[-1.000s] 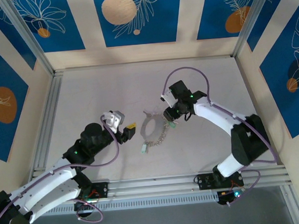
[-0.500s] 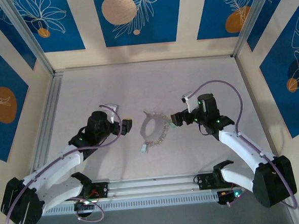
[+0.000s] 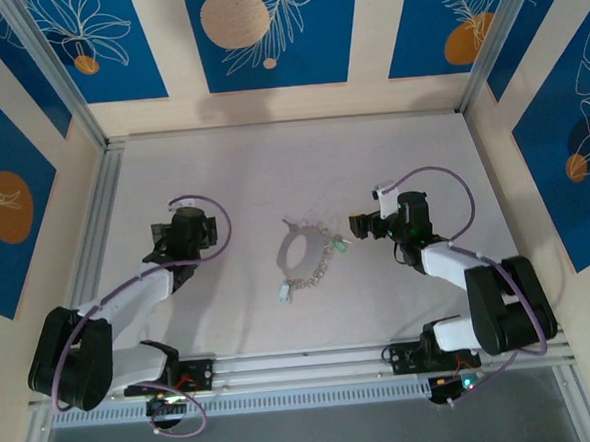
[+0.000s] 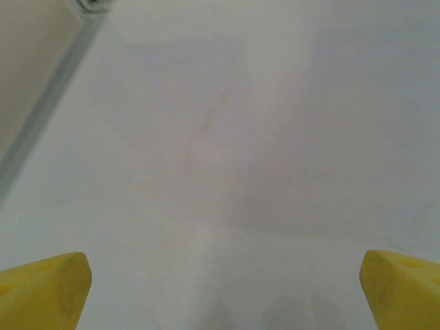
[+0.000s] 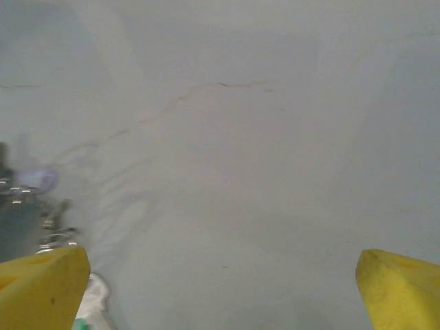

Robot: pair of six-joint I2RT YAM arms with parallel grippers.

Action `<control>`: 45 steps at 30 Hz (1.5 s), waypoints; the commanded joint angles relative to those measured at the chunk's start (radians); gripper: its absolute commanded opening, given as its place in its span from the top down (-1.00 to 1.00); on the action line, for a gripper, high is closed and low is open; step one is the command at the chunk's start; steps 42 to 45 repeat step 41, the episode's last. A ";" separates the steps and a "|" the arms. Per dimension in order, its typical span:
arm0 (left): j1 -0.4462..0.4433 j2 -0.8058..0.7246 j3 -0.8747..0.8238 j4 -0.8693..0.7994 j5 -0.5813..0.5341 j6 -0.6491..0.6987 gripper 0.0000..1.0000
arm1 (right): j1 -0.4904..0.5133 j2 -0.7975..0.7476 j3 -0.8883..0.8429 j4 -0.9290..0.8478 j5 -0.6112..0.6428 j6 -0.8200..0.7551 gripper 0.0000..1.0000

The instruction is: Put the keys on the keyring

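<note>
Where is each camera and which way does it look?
Top external: high behind the arms, looking down at table and keyring; both arms show.
Left wrist: on the left arm, facing bare table; its open left gripper.
Right wrist: on the right arm, facing table; open right gripper, beaded chain left.
Shared: the chain, in top external and right wrist.

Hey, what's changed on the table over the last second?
Both arms pulled back from the keyring: the left end effector swung away to the left, the right end effector withdrew to the right. Both are open and empty. The keyring and key lie where they were.
</note>
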 commanded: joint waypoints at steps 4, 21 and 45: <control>0.083 0.089 -0.086 0.374 -0.067 0.181 -1.00 | -0.143 0.104 -0.018 0.290 0.010 0.080 -0.99; 0.283 0.303 -0.206 0.822 0.408 0.208 -1.00 | -0.152 0.165 -0.048 0.391 0.074 0.115 -0.99; 0.271 0.315 -0.223 0.879 0.387 0.222 -0.99 | -0.158 0.163 -0.042 0.375 0.031 0.106 -0.99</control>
